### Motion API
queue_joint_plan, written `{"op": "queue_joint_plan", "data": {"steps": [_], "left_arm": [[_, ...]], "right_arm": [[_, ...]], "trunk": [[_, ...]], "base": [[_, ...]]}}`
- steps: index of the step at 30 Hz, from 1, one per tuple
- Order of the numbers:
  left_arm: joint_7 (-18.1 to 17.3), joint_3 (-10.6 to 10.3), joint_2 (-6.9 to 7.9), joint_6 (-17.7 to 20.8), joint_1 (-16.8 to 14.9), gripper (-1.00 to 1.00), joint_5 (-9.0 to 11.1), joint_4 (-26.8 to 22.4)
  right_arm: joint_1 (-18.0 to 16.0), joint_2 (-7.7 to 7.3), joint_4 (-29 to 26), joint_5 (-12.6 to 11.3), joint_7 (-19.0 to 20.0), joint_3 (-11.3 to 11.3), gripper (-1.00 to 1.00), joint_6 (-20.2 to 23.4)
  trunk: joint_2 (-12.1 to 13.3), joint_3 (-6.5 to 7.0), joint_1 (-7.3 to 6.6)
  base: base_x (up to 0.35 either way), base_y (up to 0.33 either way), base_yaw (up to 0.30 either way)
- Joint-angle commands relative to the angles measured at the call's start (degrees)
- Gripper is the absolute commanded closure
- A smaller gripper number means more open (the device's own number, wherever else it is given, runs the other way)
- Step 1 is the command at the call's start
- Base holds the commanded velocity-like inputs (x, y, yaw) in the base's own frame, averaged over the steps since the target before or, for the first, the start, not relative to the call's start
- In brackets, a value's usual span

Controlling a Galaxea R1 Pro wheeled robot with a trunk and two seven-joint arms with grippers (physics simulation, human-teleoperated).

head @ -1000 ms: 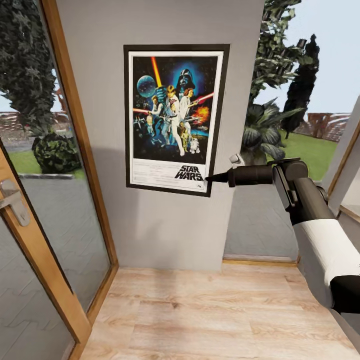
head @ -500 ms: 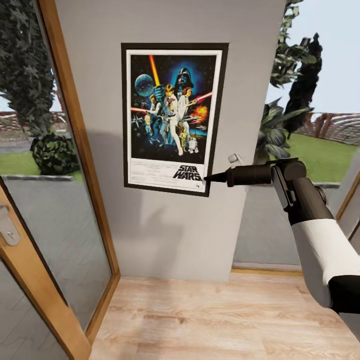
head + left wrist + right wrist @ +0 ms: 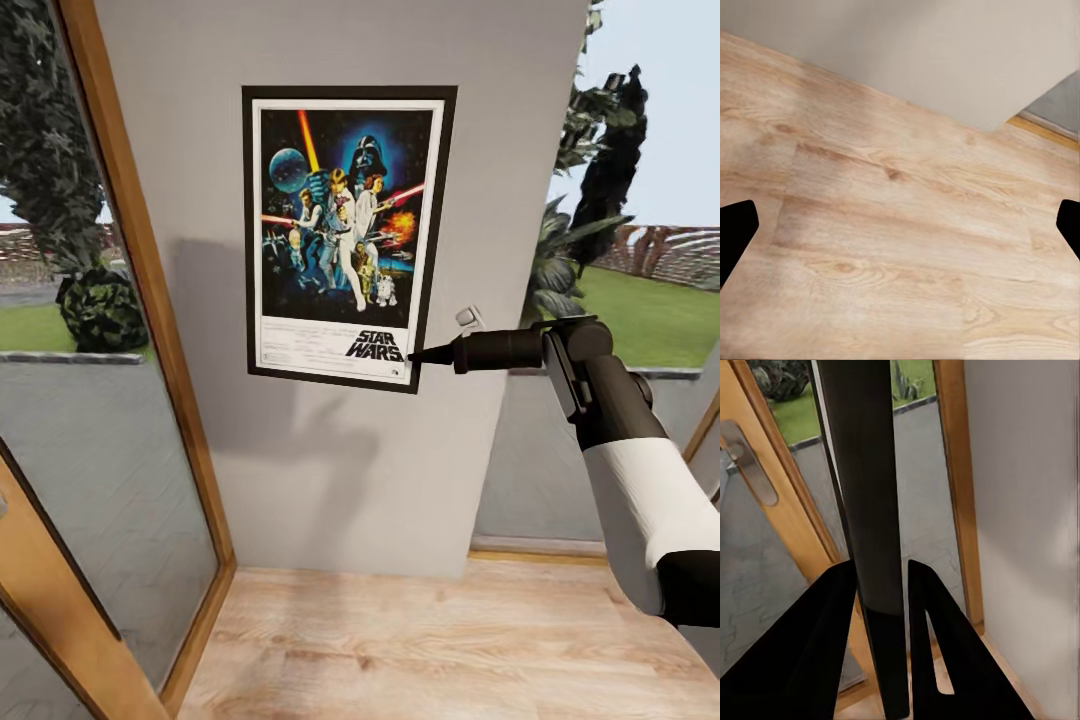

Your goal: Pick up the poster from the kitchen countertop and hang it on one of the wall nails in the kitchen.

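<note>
Holding the poster (image 3: 346, 236) up in front of the grey wall (image 3: 330, 460), we judged the task not yet done. Left of the poster stood a wooden door frame (image 3: 130, 300) with glass; our left claw (image 3: 900, 225) hung over the plank floor (image 3: 892, 247), fingers wide apart and empty. The poster was held upright off the wall, well above the floor. At the poster's lower right corner our right claw (image 3: 416, 355) pinched the black frame edge (image 3: 866, 510) between closed fingers. No nail was visible to us, and the poster was not yet hung. Hanging it remained.
</note>
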Motion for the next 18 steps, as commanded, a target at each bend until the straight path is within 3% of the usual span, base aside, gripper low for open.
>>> {"op": "queue_joint_plan", "data": {"steps": [1, 11, 18], "left_arm": [[-0.17, -0.23, 0.01, -0.27, -0.06, -1.0, 0.25, 0.07], [-0.18, -0.23, 0.01, -0.27, -0.08, -1.0, 0.25, 0.07], [-0.18, -0.23, 0.23, -0.27, -0.07, -1.0, 0.25, 0.07]], "right_arm": [[-0.07, -0.04, -0.01, -0.03, 0.2, 0.06, 1.0, 0.51], [-0.07, -0.04, -0.01, -0.03, 0.16, 0.06, 1.0, 0.51], [-0.07, -0.04, -0.01, -0.03, 0.19, 0.06, 1.0, 0.51]], "trunk": [[-0.13, -0.14, 0.06], [-0.13, -0.14, 0.06], [-0.13, -0.14, 0.06]], "base": [[0.247, -0.08, 0.0], [0.101, -0.027, 0.0], [0.203, -0.001, 0.0]]}}
